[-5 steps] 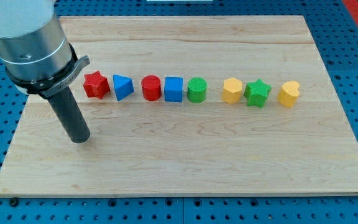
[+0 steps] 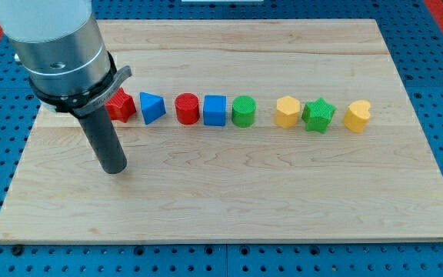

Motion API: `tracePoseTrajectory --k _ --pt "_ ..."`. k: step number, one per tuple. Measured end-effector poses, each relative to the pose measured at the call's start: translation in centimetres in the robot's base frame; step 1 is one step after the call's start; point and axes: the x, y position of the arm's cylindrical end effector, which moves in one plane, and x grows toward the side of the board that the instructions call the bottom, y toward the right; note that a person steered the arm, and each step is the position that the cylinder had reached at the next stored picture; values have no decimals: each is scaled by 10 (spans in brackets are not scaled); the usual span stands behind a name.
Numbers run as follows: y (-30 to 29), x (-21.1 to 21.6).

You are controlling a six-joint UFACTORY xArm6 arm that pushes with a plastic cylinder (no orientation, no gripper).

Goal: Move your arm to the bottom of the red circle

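The red circle (image 2: pixel 187 108) stands in a row of blocks across the middle of the wooden board (image 2: pixel 283 192). My tip (image 2: pixel 115 168) rests on the board well to the view's left of the red circle and below the row. It is just below the red star (image 2: pixel 121 105), which the arm partly hides. The blue triangle (image 2: pixel 151 107) lies between the red star and the red circle. The tip touches no block.
To the view's right of the red circle the row continues with a blue cube (image 2: pixel 215 110), a green circle (image 2: pixel 244 111), a yellow hexagon (image 2: pixel 287 112), a green star (image 2: pixel 318 115) and a yellow heart (image 2: pixel 357 116).
My tip has slid a little to the view's right, and the arm now covers part of the red star. No block has moved.
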Motion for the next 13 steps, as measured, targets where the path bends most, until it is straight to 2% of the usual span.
tracePoseTrajectory --k 2,7,9,11,13 --pt "59 28" --pt "70 28" --pt "100 27" --pt "90 -25" --pt "90 -30"
